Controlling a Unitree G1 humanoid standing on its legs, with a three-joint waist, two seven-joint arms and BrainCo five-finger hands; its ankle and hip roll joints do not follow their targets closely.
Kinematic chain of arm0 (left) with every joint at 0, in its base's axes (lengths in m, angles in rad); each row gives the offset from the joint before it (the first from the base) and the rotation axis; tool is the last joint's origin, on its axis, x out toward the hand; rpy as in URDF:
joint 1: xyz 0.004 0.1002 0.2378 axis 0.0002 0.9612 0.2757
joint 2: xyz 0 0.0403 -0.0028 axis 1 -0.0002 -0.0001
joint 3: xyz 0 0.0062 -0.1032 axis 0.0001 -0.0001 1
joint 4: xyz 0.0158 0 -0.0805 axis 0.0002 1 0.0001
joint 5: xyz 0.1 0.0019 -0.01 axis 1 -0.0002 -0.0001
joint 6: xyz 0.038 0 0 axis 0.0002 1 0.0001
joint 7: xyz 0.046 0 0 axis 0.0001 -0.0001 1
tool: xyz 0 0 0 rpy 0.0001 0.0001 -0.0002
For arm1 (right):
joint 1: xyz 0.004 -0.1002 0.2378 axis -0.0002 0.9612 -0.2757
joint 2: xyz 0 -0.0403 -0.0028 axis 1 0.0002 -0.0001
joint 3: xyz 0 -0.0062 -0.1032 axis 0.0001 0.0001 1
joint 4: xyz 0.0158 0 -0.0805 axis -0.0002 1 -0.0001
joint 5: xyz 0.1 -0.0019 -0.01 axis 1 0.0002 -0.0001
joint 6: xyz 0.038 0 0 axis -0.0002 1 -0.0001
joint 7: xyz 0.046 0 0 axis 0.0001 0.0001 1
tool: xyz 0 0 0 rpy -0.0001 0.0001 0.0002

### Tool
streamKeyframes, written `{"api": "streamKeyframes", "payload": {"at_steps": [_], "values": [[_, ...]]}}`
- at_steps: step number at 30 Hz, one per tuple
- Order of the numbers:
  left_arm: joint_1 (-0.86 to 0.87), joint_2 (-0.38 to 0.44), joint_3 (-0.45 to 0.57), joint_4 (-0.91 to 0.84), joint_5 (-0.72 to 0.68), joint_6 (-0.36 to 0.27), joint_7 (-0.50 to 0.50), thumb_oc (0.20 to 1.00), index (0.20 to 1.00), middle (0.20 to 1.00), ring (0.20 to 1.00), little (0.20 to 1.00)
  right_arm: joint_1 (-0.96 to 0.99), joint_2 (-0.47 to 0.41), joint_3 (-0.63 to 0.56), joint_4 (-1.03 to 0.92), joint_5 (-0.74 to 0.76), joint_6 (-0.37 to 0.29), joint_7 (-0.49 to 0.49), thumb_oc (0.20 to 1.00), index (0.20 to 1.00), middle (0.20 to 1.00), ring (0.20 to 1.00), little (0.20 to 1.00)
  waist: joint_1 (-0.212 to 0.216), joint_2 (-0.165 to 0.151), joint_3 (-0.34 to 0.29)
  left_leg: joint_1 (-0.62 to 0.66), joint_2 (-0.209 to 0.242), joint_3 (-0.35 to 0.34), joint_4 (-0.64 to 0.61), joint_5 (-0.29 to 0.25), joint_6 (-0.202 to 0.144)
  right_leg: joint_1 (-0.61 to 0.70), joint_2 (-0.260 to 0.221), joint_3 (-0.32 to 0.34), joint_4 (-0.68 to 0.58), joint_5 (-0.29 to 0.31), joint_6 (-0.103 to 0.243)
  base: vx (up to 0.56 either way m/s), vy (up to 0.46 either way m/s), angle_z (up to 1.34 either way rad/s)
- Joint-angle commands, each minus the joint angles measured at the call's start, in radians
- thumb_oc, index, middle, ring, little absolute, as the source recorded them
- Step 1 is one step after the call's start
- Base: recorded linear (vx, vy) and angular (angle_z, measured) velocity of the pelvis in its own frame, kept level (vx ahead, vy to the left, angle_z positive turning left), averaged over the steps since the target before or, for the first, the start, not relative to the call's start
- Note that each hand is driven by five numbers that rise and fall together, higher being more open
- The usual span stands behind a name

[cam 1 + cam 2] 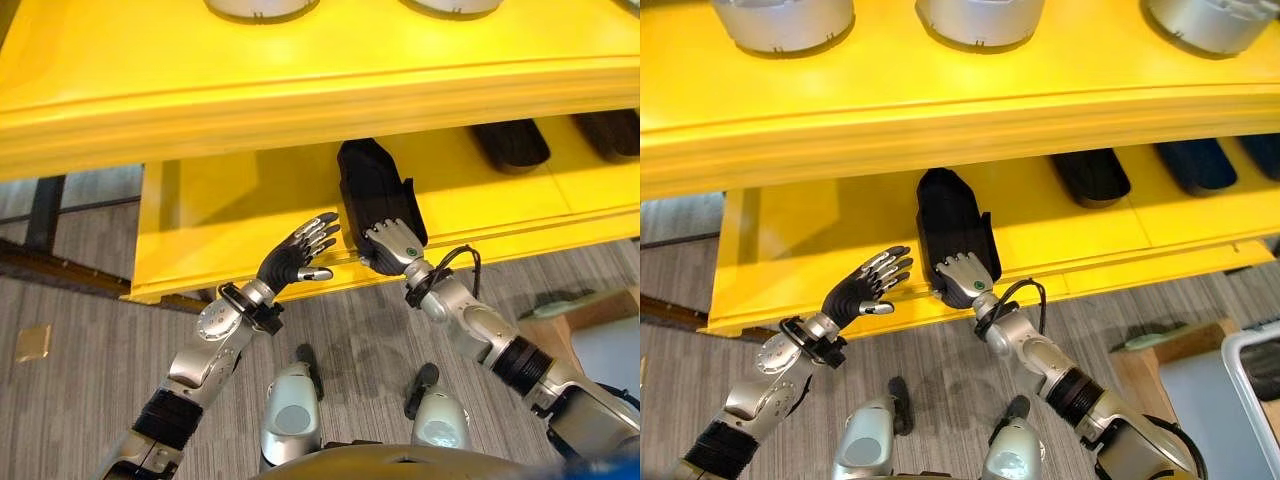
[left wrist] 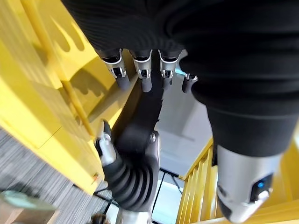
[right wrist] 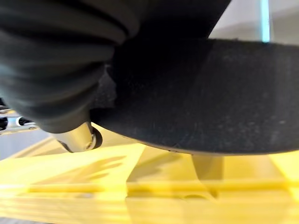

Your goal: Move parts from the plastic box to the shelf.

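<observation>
A long black part (image 1: 370, 185) is held just above the lower board of the yellow shelf (image 1: 230, 215), its near end at the front lip. My right hand (image 1: 395, 245) holds that near end, fingers bent over the top and the thumb (image 3: 81, 137) under the part (image 3: 210, 93). My left hand (image 1: 290, 262) hovers just left of it at the shelf's front edge, fingers (image 2: 142, 77) straight and spread, holding nothing. It does not touch the part.
Three more dark parts (image 1: 510, 145) (image 1: 610, 130) lie further right on the lower board. Round silver-grey parts (image 1: 785, 25) (image 1: 980, 20) stand on the upper board. A plastic box (image 1: 1255, 370) sits low on my right beside a wooden block (image 1: 1160, 355). The lower board's left half is bare.
</observation>
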Motion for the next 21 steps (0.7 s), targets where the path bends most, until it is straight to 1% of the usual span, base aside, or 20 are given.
{"api": "streamKeyframes", "payload": {"at_steps": [1, 2, 3, 4, 5, 8, 9, 11, 12, 14, 15, 16, 17, 18, 19, 20, 21], "values": [[-0.056, -0.026, -0.051, -0.096, -0.040, -0.011, -0.054, 1.000, 1.000, 1.000, 1.000, 1.000, -0.081, 0.002, -0.036, 0.017, 0.005, 0.081, -0.117, 0.200, 0.200, 0.200, 0.200, 0.200, 0.012, 0.033, -0.011, 0.038, -0.081, 0.001, -0.081, 0.026, -0.024, 0.067, 0.089, 0.064, -0.131, -0.090, 0.000, 0.01, -0.161, 0.22], [-0.081, -0.031, -0.065, -0.092, -0.055, 0.011, -0.084, 1.000, 1.000, 1.000, 1.000, 1.000, -0.072, -0.004, -0.059, 0.041, -0.009, 0.092, -0.146, 0.200, 0.200, 0.200, 0.200, 0.200, -0.004, 0.050, -0.019, 0.015, -0.106, -0.022, -0.097, 0.050, -0.003, 0.053, 0.112, 0.124, -0.159, -0.070, -0.013, -0.03, -0.180, 0.31], [-0.087, -0.037, -0.065, -0.092, -0.064, 0.028, -0.102, 1.000, 1.000, 1.000, 1.000, 1.000, -0.065, -0.013, -0.081, 0.055, -0.028, 0.076, -0.150, 0.200, 0.200, 0.200, 0.200, 0.200, -0.009, 0.059, -0.025, 0.013, -0.113, -0.036, -0.106, 0.056, -0.002, 0.045, 0.120, 0.143, -0.157, -0.069, -0.013, -0.05, -0.158, 0.42], [-0.087, -0.037, -0.066, -0.092, -0.064, 0.028, -0.102, 1.000, 1.000, 1.000, 1.000, 1.000, -0.064, -0.014, -0.082, 0.055, -0.028, 0.076, -0.150, 0.200, 0.200, 0.200, 0.200, 0.200, -0.009, 0.059, -0.026, 0.013, -0.114, -0.036, -0.107, 0.057, -0.002, 0.045, 0.120, 0.142, -0.157, -0.070, -0.013, -0.01, -0.152, 0.76], [-0.093, -0.040, -0.067, -0.095, -0.059, 0.035, -0.111, 1.000, 1.000, 1.000, 1.000, 1.000, -0.061, -0.024, -0.097, 0.065, -0.050, 0.061, -0.153, 0.200, 0.200, 0.200, 0.200, 0.200, -0.015, 0.065, -0.027, 0.017, -0.117, -0.046, -0.112, 0.058, -0.005, 0.039, 0.120, 0.153, -0.158, -0.067, -0.010, 0.00, -0.124, 0.72], [-0.101, -0.035, -0.068, -0.105, -0.079, 0.052, -0.101, 1.000, 1.000, 1.000, 1.000, 1.000, -0.074, -0.045, -0.117, 0.072, -0.086, 0.024, -0.129, 0.200, 0.200, 0.200, 0.200, 0.200, -0.022, 0.069, -0.024, 0.026, -0.114, -0.038, -0.101, 0.044, -0.006, 0.043, 0.119, 0.138, -0.169, -0.068, -0.016, 0.00, -0.197, 0.13], [-0.103, -0.035, -0.067, -0.108, -0.081, 0.056, -0.100, 1.000, 1.000, 1.000, 1.000, 1.000, -0.077, -0.048, -0.118, 0.070, -0.090, 0.021, -0.123, 0.200, 0.200, 0.200, 0.200, 0.200, -0.022, 0.069, -0.024, 0.026, -0.111, -0.036, -0.098, 0.042, -0.008, 0.044, 0.119, 0.134, -0.168, -0.070, -0.018, 0.00, -0.176, 0.02], [-0.103, -0.030, -0.069, -0.118, -0.077, 0.065, -0.101, 1.000, 1.000, 1.000, 1.000, 1.000, -0.092, -0.062, -0.115, 0.069, -0.113, -0.003, -0.099, 0.200, 0.200, 0.200, 0.200, 0.200, -0.024, 0.071, -0.021, 0.024, -0.100, -0.025, -0.076, 0.031, -0.013, 0.048, 0.120, 0.119, -0.158, -0.085, -0.030, 0.03, -0.207, -0.05], [-0.104, -0.026, -0.072, -0.123, -0.080, 0.067, -0.104, 1.000, 1.000, 1.000, 1.000, 1.000, -0.096, -0.070, -0.113, 0.069, -0.117, -0.009, -0.091, 0.200, 0.200, 0.200, 0.200, 0.200, -0.025, 0.071, -0.023, 0.032, -0.100, -0.028, -0.058, 0.003, -0.017, 0.057, 0.116, 0.115, -0.146, -0.110, -0.027, 0.06, -0.210, -0.02], [-0.101, -0.019, -0.073, -0.130, -0.088, 0.068, -0.102, 1.000, 1.000, 1.000, 1.000, 1.000, -0.099, -0.079, -0.114, 0.067, -0.124, -0.021, -0.079, 0.200, 0.200, 0.200, 0.200, 0.200, -0.030, 0.073, -0.021, 0.031, -0.096, -0.009, -0.027, -0.016, -0.012, 0.056, 0.111, 0.094, -0.125, -0.123, -0.035, 0.03, -0.125, 0.03], [-0.100, -0.016, -0.073, -0.135, -0.092, 0.069, -0.099, 1.000, 1.000, 1.000, 1.000, 1.000, -0.098, -0.085, -0.114, 0.065, -0.125, -0.026, -0.074, 0.200, 0.200, 0.200, 0.200, 0.200, -0.034, 0.070, -0.020, 0.026, -0.089, 0.010, 0.012, -0.030, -0.013, 0.057, 0.106, 0.080, -0.114, -0.129, -0.043, -0.01, -0.165, 0.08], [-0.101, -0.013, -0.075, -0.143, -0.104, 0.070, -0.094, 1.000, 1.000, 1.000, 1.000, 1.000, -0.100, -0.094, -0.115, 0.062, -0.132, -0.036, -0.068, 0.200, 0.200, 0.200, 0.200, 0.200, -0.040, 0.065, -0.015, 0.001, -0.064, 0.034, 0.103, -0.054, -0.022, 0.061, 0.099, 0.065, -0.098, -0.140, -0.058, -0.02, -0.200, 0.15], [-0.102, -0.013, -0.076, -0.148, -0.109, 0.073, -0.091, 1.000, 1.000, 1.000, 1.000, 1.000, -0.106, -0.097, -0.111, 0.065, -0.136, -0.039, -0.064, 0.200, 0.200, 0.200, 0.200, 0.200, -0.041, 0.065, -0.012, -0.020, -0.046, 0.032, 0.150, -0.045, -0.033, 0.062, 0.102, 0.063, -0.090, -0.147, -0.068, -0.01, -0.180, 0.26], [-0.101, -0.016, -0.080, -0.146, -0.113, 0.073, -0.091, 1.000, 1.000, 1.000, 1.000, 1.000, -0.121, -0.095, -0.104, 0.070, -0.140, -0.039, -0.050, 0.200, 0.200, 0.200, 0.200, 0.200, -0.042, 0.066, -0.007, -0.040, 0.002, 0.040, 0.195, -0.012, -0.054, 0.064, 0.102, 0.055, -0.063, -0.169, -0.087, 0.02, -0.057, 0.41], [-0.096, -0.026, -0.081, -0.141, -0.104, 0.072, -0.103, 1.000, 1.000, 1.000, 1.000, 1.000, -0.148, -0.090, -0.089, 0.078, -0.143, -0.047, -0.027, 0.200, 0.200, 0.200, 0.200, 0.200, -0.042, 0.067, -0.010, -0.033, 0.061, 0.031, 0.192, 0.025, -0.070, 0.050, 0.096, 0.050, -0.018, -0.190, -0.102, 0.06, 0.126, 0.24], [-0.080, -0.032, -0.083, -0.146, -0.096, 0.068, -0.101, 1.000, 1.000, 1.000, 1.000, 1.000, -0.165, -0.087, -0.071, 0.084, -0.146, -0.064, -0.007, 0.200, 0.200, 0.200, 0.200, 0.200, -0.035, 0.066, -0.023, -0.002, 0.084, -0.008, 0.135, 0.050, -0.079, 0.024, 0.080, 0.059, 0.026, -0.203, -0.102, 0.15, 0.327, 0.12], [-0.066, -0.038, -0.088, -0.151, -0.097, 0.065, -0.077, 1.000, 1.000, 1.000, 1.000, 1.000, -0.169, -0.087, -0.051, 0.088, -0.150, -0.084, 0.003, 0.200, 0.200, 0.200, 0.200, 0.200, -0.027, 0.065, -0.035, 0.008, 0.128, -0.064, 0.114, 0.137, -0.118, 0.011, 0.077, 0.079, 0.051, -0.214, -0.110, 0.21, 0.457, -0.30]]}}
